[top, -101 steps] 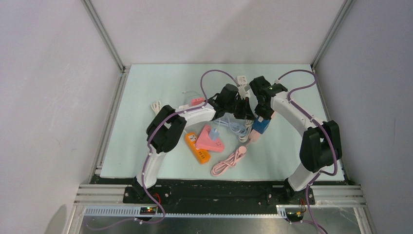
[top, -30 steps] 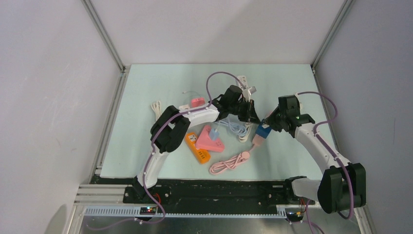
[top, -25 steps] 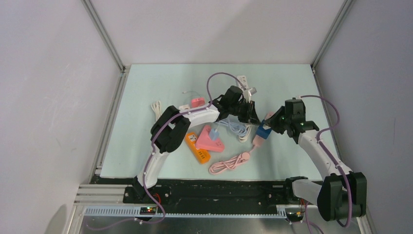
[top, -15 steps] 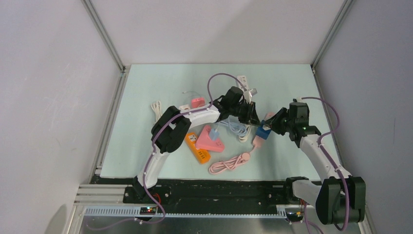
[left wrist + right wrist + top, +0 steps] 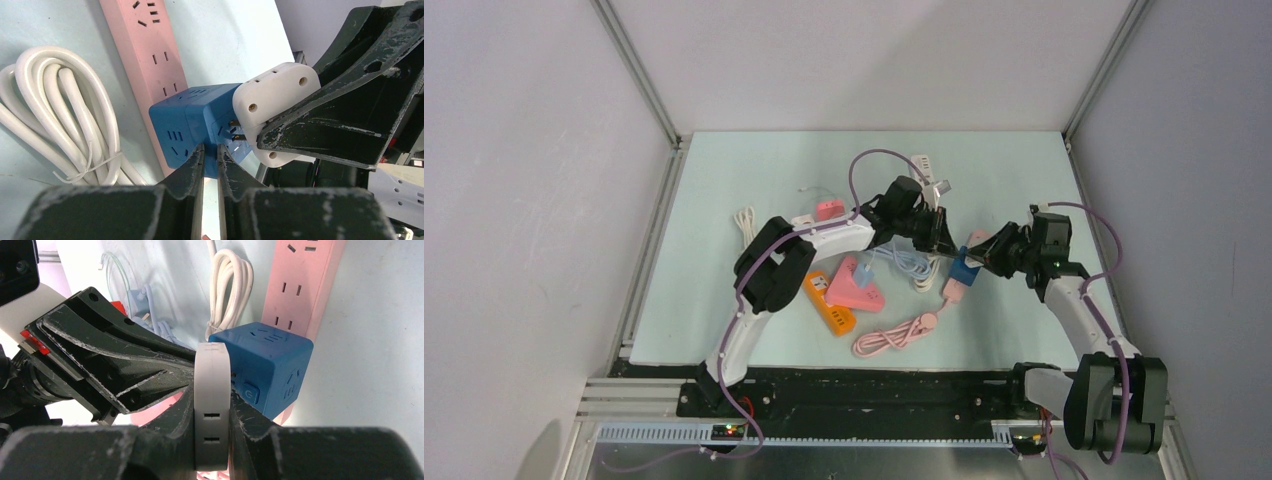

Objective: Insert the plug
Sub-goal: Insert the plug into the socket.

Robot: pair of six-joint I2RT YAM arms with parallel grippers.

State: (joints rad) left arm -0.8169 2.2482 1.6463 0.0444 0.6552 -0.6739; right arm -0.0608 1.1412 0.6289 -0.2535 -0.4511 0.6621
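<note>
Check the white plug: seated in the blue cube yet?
Not fully: the left wrist view shows bare prongs in the gap between plug and cube.

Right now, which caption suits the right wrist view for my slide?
Right gripper holds white plug against blue socket cube, pink power strip behind.

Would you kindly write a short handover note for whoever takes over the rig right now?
Right gripper: shut on the white plug, holding it against the side of the blue cube socket.
Left gripper: jaws almost closed, tips at the cube's near edge; whether they pinch it cannot be told.
Position: the cube sits over the pink power strip, beside the coiled white cable.
Done: plug lined up, prongs partly in.
Left: brass prongs show in the gap, so the plug likely needs pushing fully home before release.
</note>
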